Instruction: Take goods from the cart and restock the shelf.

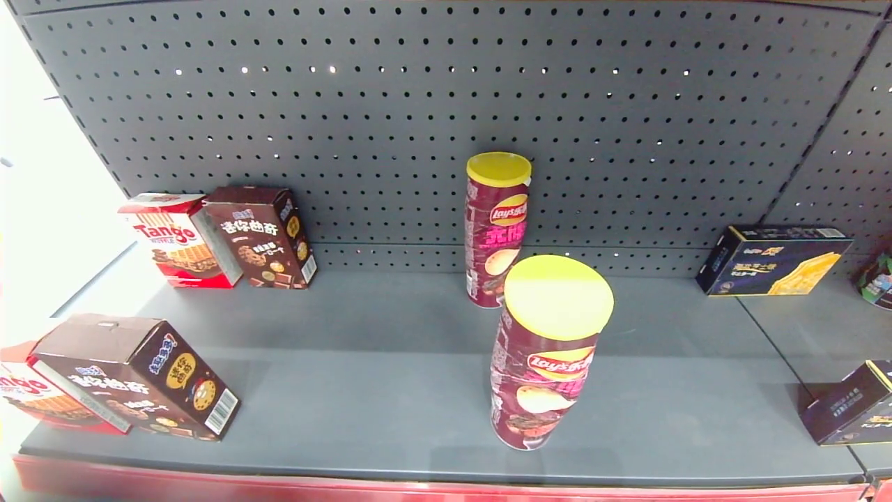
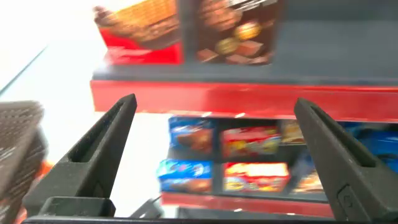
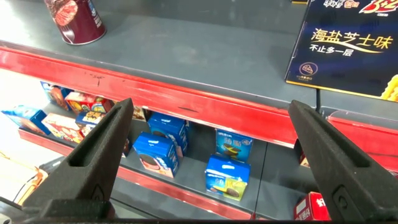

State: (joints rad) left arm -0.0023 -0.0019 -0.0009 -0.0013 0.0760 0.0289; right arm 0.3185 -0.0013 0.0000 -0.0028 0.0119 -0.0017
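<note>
Right gripper (image 3: 211, 107): jaws spread wide, nothing held, in front of the shelf's red front edge (image 3: 56, 62). Front chip can (image 3: 78, 22) stands upright behind that edge, well apart from the fingers. Left gripper (image 2: 216, 104): also spread and empty, facing the same edge, with the cookie box (image 2: 233, 31) just behind it.

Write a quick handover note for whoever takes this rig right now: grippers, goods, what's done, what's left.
Left gripper: jaws open, empty, facing the shelf front.
Right gripper: same.
Rear chip can and front chip can stand upright mid-shelf, apart; cookie boxes at left, dark blue boxes at right.
Done: these are shelved.
Left: probably fetch more from the cart for the bare stretches.
</note>
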